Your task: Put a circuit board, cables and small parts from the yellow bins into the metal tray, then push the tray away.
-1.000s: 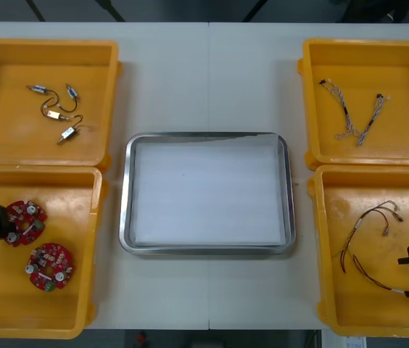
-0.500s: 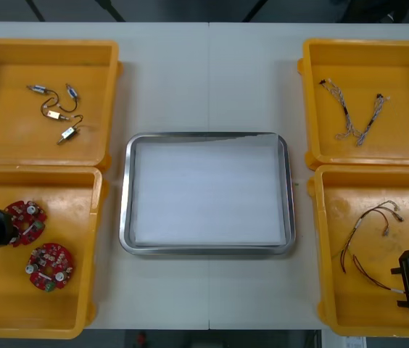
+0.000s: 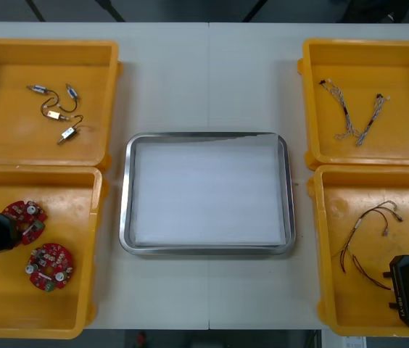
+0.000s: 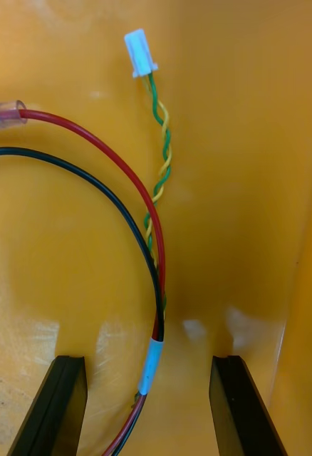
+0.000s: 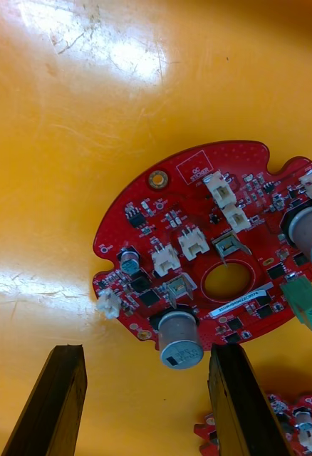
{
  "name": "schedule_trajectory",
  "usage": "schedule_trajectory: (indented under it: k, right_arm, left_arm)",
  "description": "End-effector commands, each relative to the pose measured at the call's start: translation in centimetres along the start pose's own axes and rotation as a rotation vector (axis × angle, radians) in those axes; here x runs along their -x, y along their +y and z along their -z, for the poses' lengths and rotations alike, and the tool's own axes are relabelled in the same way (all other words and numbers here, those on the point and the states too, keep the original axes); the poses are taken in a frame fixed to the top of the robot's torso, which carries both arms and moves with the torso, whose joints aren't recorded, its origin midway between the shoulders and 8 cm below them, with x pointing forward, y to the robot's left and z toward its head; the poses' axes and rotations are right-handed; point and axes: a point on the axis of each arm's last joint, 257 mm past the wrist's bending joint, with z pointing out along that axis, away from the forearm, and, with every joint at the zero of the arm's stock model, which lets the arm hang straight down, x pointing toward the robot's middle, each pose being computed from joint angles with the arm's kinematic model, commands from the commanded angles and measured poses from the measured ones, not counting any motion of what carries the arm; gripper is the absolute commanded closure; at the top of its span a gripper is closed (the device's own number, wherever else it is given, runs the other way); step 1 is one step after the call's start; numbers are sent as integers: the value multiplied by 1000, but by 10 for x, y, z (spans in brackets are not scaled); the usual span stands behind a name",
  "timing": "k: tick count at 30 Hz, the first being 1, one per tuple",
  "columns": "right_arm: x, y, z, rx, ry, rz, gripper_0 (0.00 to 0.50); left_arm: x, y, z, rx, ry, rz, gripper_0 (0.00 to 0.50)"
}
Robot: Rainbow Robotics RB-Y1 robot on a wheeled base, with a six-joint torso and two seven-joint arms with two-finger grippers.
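Observation:
The metal tray (image 3: 126,217), white inside, lies at the table's middle. My left gripper (image 3: 0,230) hangs over the near left yellow bin (image 3: 81,217), beside a round red circuit board (image 3: 25,217). In the left wrist view that circuit board (image 5: 213,249) lies just beyond the open left gripper (image 5: 145,353), its near edge reaching between the fingertips. My right gripper (image 3: 407,290) is in the near right bin (image 3: 320,246) over a red and black cable (image 3: 368,232). That cable (image 4: 152,235) runs between the fingers of the open right gripper (image 4: 147,365).
A second circuit board (image 3: 48,266) lies in the near left bin. The far left bin (image 3: 110,87) holds small metal parts (image 3: 56,112). Twisted blue and white cables (image 3: 357,116) lie in the far right bin (image 3: 307,109). Bare table surrounds the tray.
The left gripper has moved a little to the right and toward the table's near edge. The right gripper has shifted toward the near edge and slightly left along the cable.

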Motion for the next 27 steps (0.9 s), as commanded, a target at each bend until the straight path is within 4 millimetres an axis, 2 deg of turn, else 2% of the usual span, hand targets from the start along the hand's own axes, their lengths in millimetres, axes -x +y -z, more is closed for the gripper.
schedule_trajectory:
  k: [1, 4, 7, 8, 10, 12, 21, 22, 23, 25, 27]
  right_arm:
    - [-9, -16, -9, -27, 6, 33, 0]
    - [-11, -16, -10, -28, 4, 42, 0]
    - [-12, -15, -11, -28, 1, 51, 296]
    - [-12, -15, -11, -28, 1, 51, 334]
    - [-12, -15, -11, -28, 1, 51, 446]
    - [-12, -15, -11, -28, 1, 51, 495]
    - [-12, -15, -11, -28, 1, 51, 500]
    - [-12, -2, -7, -1, -2, 67, 500]
    - [-13, -2, -7, 0, 0, 69, 500]
    - [-13, 17, 1, 32, -7, 129, 500]
    - [-12, 19, 5, 20, -13, 149, 500]
  left_arm:
    - [3, -20, 0, -42, -11, 93, 0]
    - [2, -19, -1, -41, -9, 99, 0]
    - [2, -19, -5, -37, -23, 84, 0]
    - [2, -19, -5, -36, -26, 85, 0]
    - [4, -19, -8, -41, -31, 92, 0]
    - [6, -18, -8, -43, -38, 91, 0]
    - [12, -17, -8, -40, -61, 73, 0]
    - [14, -17, -8, -39, -68, 67, 0]
    - [14, -17, -8, -38, -70, 67, 0]
    - [15, -16, -8, -36, -73, 63, 0]
    - [15, -16, -8, -36, -73, 62, 0]
